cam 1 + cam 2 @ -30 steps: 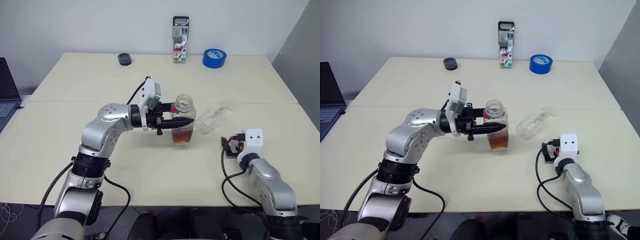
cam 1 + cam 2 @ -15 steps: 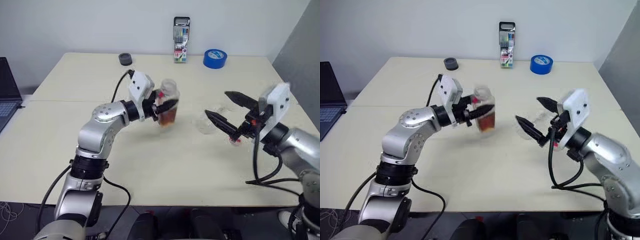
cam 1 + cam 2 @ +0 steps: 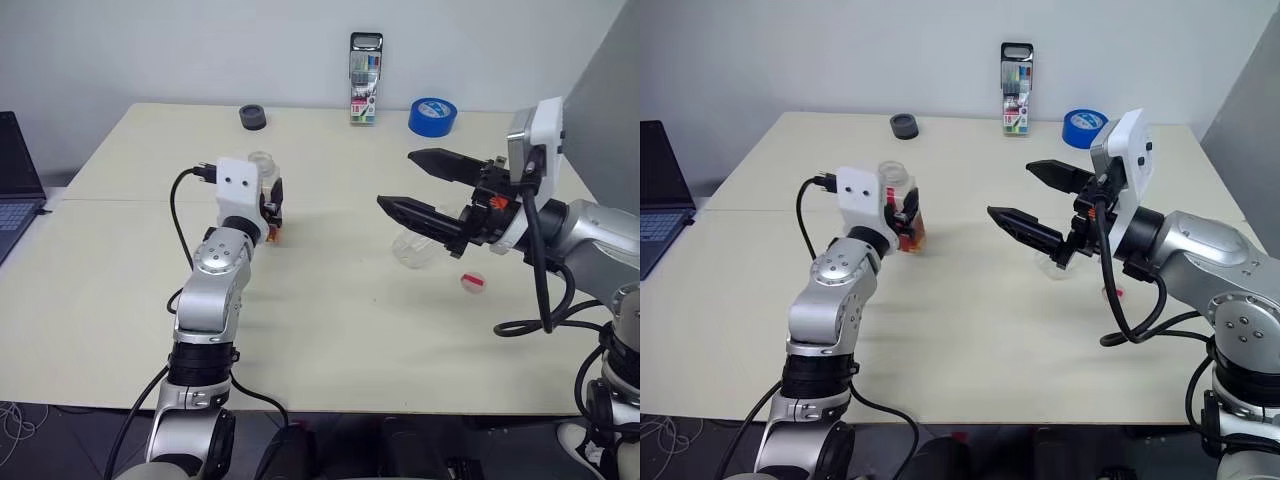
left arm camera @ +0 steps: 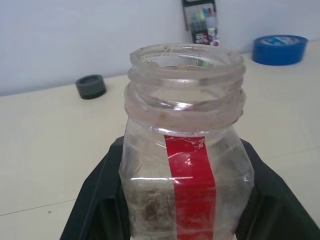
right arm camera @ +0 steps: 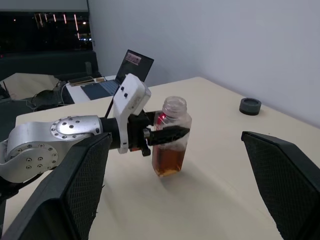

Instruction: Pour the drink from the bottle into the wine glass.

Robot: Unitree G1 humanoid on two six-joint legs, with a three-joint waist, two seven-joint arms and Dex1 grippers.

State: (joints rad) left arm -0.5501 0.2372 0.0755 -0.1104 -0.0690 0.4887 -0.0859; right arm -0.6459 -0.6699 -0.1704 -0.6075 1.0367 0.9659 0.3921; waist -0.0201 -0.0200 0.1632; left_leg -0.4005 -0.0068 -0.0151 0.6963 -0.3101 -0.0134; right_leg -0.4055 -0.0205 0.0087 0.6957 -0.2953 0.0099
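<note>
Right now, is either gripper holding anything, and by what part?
The left gripper holds the open bottle by the sides of its body, below the neck. The right gripper is open and holds nothing.

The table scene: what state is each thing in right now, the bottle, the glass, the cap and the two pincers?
Bottle: upright, uncapped, partly full of brown drink, held.
Wine glass: lying on its side on the table, empty.
Cap: off the bottle, lying on the table.
Left pincer: shut on the bottle.
Right pincer: open wide, holding nothing, raised above the glass.
</note>
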